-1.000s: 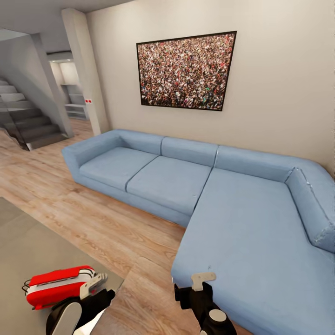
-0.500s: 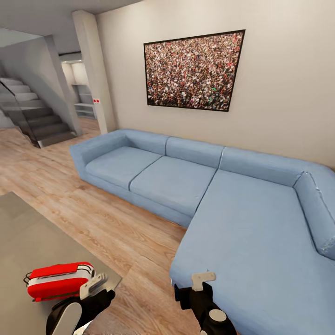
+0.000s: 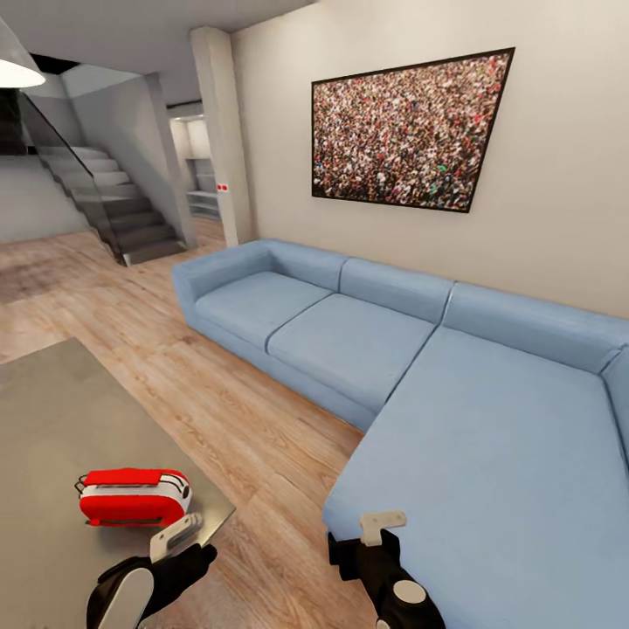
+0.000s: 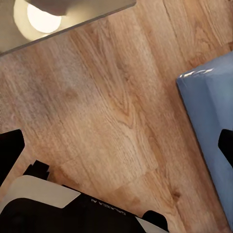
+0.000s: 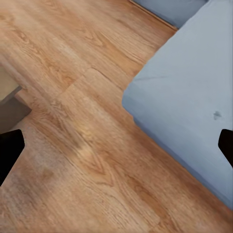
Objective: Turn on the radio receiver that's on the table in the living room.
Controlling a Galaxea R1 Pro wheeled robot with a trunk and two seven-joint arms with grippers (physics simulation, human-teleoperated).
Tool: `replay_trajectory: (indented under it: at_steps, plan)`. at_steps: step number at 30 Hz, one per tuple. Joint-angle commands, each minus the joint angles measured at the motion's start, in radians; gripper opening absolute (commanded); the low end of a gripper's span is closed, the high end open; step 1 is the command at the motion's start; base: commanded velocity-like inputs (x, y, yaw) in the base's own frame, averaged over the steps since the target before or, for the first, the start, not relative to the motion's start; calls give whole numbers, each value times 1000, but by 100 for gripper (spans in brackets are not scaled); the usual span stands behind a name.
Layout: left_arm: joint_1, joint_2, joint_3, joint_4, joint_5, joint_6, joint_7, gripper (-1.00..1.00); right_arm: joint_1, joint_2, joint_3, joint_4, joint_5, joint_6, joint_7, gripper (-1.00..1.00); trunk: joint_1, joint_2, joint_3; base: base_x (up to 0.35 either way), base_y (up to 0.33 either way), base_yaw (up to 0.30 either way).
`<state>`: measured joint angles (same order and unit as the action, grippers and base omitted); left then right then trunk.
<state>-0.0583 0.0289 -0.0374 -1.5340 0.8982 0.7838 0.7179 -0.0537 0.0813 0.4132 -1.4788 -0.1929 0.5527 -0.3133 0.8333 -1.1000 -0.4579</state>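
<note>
While radio receiver (image 3: pixel 133 496) sits on table (image 3: pixel 52 419), jaws spread (both, empty).

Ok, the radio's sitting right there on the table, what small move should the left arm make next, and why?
Probably ease the left gripper to the left toward the red radio receiver. The radio lies near the grey table corner, just left of that gripper, untouched, while the right gripper hangs over the floor beside the sofa.

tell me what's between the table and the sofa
Bare wood floor separates the table from the sofa, seen in the head view.
</note>
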Motion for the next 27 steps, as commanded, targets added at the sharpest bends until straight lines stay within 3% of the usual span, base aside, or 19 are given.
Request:
replay_trajectory:
  at_steps: [1, 9, 16, 19, 21, 27]
  plan:
    - [0, 0, 0, 0, 0, 0, 0, 100, 0, 0, 0, 0, 0, -1, 0, 100, 0, 0, 0, 0, -16, 112]
    - [0, 0, 4, 0, -1, -2, 0, 100, 0, 0, -1, 0, 0, -2, 0, 100, 0, 0, 0, 0, -2, 11]
    - [0, 0, 63, 2, -2, -6, -14, 100, 0, 0, 1, 1, -1, -2, 0, 100, 0, 0, 0, 0, 0, 0]
    - [0, -1, 147, 28, -1, -2, -92, 100, 0, 0, 1, 2, -4, -2, -1, 100, 0, 0, 0, 0, 0, 0]
    - [0, -2, 168, 38, -4, -1, -133, 100, 0, 0, 1, 2, -5, -2, -1, 100, 0, 0, 0, 0, 0, 0]
    - [0, -1, 176, 32, -7, 3, -160, 100, 0, 0, 2, 2, -5, -1, -1, 100, 0, 0, 0, 0, 0, 0]
